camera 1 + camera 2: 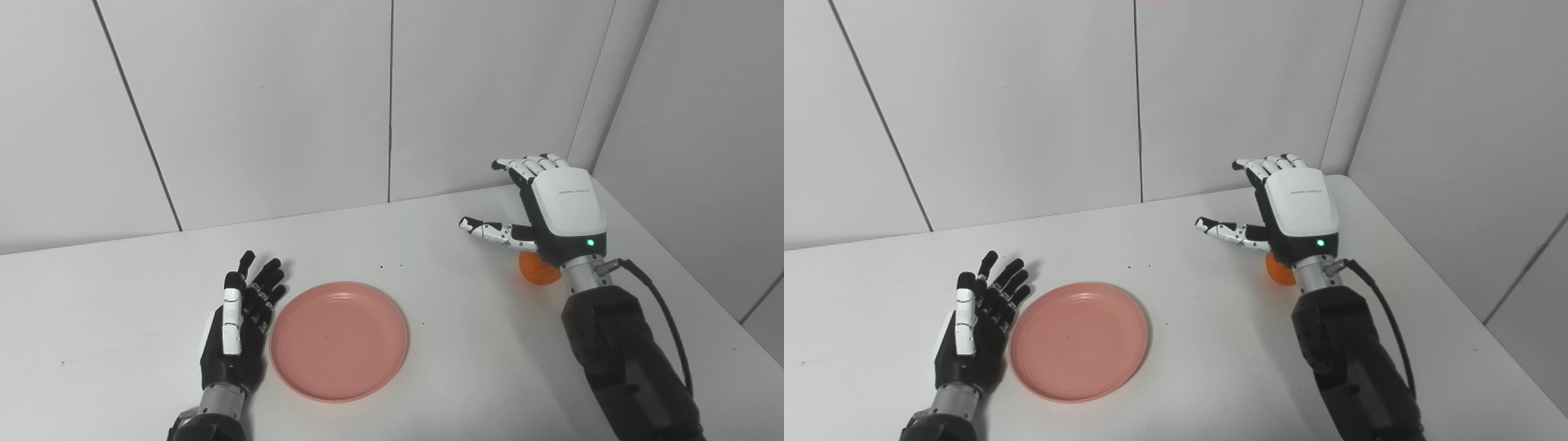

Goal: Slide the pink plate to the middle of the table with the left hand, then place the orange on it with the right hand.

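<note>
The pink plate (339,340) lies flat on the white table (429,294), toward the near edge and a little left of the middle; it is round and shallow, a dusty salmon pink, with a raised rim and faint rings stepping down to a flat centre; a few dark specks show on its face, and nothing rests in it. The left hand (240,321) lies on the table just beside the plate's left rim, palm turned toward the plate, fingers spread and pointing away toward the wall; it holds nothing, and whether it actually touches the rim I cannot tell. Over on the right, well apart from the plate, the orange (538,269) sits on the table; about half of it shows, a bright, smooth orange curve peeking out under the wrist. The right hand (551,205) hangs above it, white back facing up, a green light glowing near the wrist; its fingers reach forward, close together, the thumb stuck out to the left; it grips nothing, and the fruit lies beneath the heel of the hand, not between the fingers. A black cable (664,318) loops off the right forearm; pale panelled walls (245,110) stand behind the table.
</note>
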